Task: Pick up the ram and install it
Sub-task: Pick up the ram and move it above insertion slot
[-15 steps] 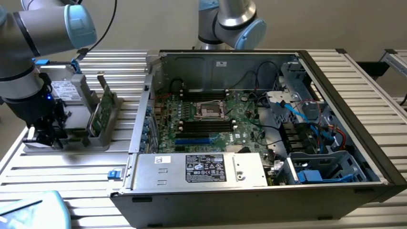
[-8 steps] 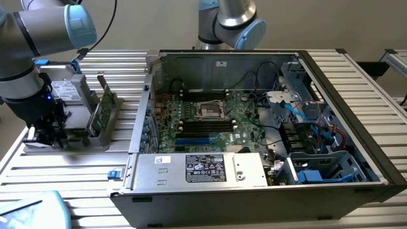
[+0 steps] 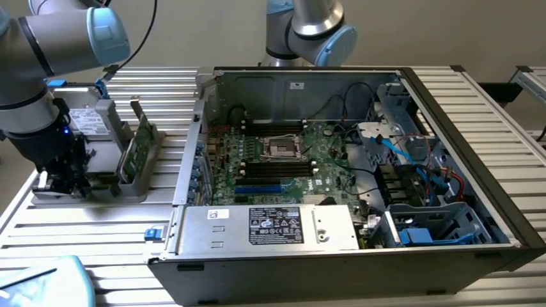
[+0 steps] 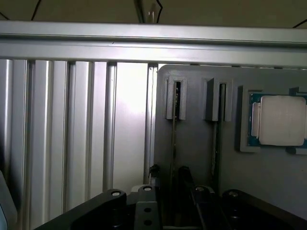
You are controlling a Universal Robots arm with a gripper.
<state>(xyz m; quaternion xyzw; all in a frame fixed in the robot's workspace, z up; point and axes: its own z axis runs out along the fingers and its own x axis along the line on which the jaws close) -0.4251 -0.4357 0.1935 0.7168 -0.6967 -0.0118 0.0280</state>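
- Landmark: grey holder tray (image 4: 192,158) on the slatted table.
- Ram (image 4: 172,143) stands on edge in the tray and shows edge-on as a thin line. One end sits in a slotted post (image 4: 175,98). Its long axis runs along the tray from that post straight back to the gripper.
- Gripper (image 4: 170,175) is directly over the ram, at the end away from the post. In the exterior view the gripper (image 3: 64,182) is down at the near corner of the tray (image 3: 102,192).
- Claw: the fingers (image 4: 184,175) stand apart, one on each side of the stick. A gap shows on at least one side. My reading is straddling, not clamped.
- Computer case (image 3: 461,96) lies to the exterior view's right of the tray, lid off, motherboard (image 3: 290,160) exposed and well apart from the ram.
- The working arm is the one at the tray. A second arm (image 3: 307,25) stands behind the case, far from the tray.
- Counts:
  - ram: one
  - slotted posts on the tray: two, and I cannot tell what the second (image 4: 217,100) holds
  - processor chip (image 4: 282,120): one, lying flat in the tray beyond the second post
  - tall green card (image 3: 140,150): one, upright on the tray's case-side edge
  - arms in sight: two
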